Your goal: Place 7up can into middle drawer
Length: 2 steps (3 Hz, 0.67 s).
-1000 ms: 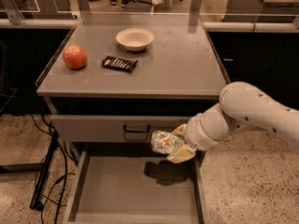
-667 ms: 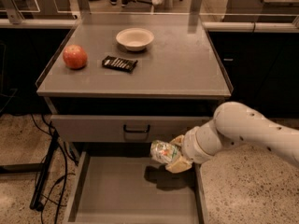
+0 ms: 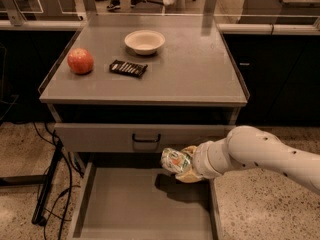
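The 7up can (image 3: 173, 161), a wrinkly green-and-white silvery can with a red-orange spot, is held in my gripper (image 3: 184, 167) at the end of the white arm that comes in from the right. The can hangs above the back right part of the open middle drawer (image 3: 145, 209), a wide grey drawer with a flat floor and low side walls, pulled out below the cabinet. The can's shadow falls on the drawer floor just under it. The gripper is shut on the can.
On the cabinet top (image 3: 200, 74) lie a red apple (image 3: 80, 60), a dark flat snack bar (image 3: 128, 68) and a white bowl (image 3: 144, 41). A closed drawer front with a black handle (image 3: 146, 138) sits above the open drawer. Cables (image 3: 50, 194) hang on the left.
My gripper has carried the can down and a little to the left, lower over the open drawer. The things on the cabinet top have not moved.
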Motion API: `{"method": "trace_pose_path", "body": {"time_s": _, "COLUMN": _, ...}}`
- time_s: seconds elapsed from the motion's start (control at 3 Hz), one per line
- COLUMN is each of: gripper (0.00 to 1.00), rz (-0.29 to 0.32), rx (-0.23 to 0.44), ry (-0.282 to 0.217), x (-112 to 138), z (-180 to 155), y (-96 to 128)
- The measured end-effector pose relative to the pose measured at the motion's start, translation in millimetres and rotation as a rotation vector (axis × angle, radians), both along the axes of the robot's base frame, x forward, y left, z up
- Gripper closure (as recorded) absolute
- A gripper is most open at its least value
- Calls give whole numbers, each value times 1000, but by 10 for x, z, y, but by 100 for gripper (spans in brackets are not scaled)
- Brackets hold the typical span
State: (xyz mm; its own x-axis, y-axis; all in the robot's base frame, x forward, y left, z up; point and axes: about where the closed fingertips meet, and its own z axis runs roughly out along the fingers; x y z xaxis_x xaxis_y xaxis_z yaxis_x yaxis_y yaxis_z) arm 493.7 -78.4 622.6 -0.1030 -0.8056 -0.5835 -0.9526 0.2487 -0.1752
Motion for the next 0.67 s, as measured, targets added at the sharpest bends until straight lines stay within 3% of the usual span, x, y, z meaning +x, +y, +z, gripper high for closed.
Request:
{"method": "trace_pose_path", "body": {"time_s": 0.33, "gripper": 100, "rz": -1, "rx": -6, "ry": 0, "x": 2, "z": -27, "y": 15}}
{"method": "trace_pose_path", "body": {"time_s": 0.67, "gripper": 100, "rz": 11, "rx": -37, "ry": 37, "x": 17, "z": -507, "y": 110}}
